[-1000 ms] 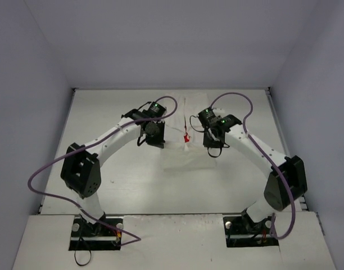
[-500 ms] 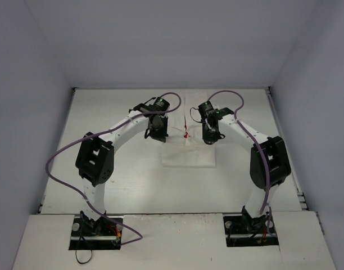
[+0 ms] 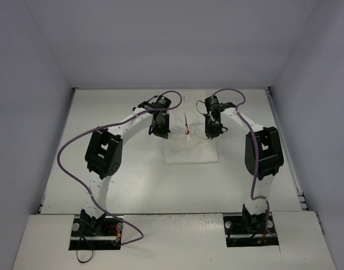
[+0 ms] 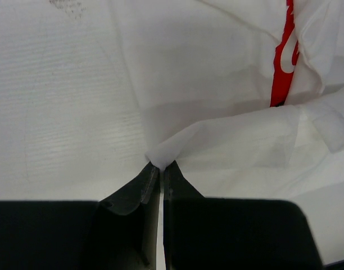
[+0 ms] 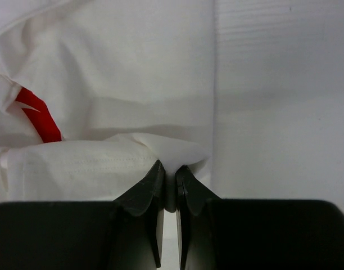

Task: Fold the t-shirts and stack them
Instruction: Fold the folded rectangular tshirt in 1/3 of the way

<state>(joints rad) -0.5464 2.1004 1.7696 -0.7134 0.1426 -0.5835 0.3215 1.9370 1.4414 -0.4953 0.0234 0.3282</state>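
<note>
The white t-shirt (image 3: 190,151) with a red graphic (image 3: 186,131) lies partly folded in the middle of the table. My left gripper (image 3: 159,130) is shut on a corner of the shirt at its left side; the wrist view shows the fabric (image 4: 228,135) pinched at my left gripper (image 4: 161,165). My right gripper (image 3: 212,130) is shut on the shirt's right corner, the cloth (image 5: 104,157) bunched at my right gripper (image 5: 170,169). Both hold the lifted edge above the shirt's far half. The red print shows in both wrist views (image 4: 284,67) (image 5: 40,118).
The white table (image 3: 110,180) is ringed by grey walls; a raised rim (image 3: 284,140) runs along the right side. Purple cables (image 3: 65,163) loop from both arms. The arm bases (image 3: 96,228) sit at the near edge.
Both grippers have carried the shirt's near edge away from the bases toward the far side, folding it over. The arms have stretched out and the folded shirt looks shorter.
</note>
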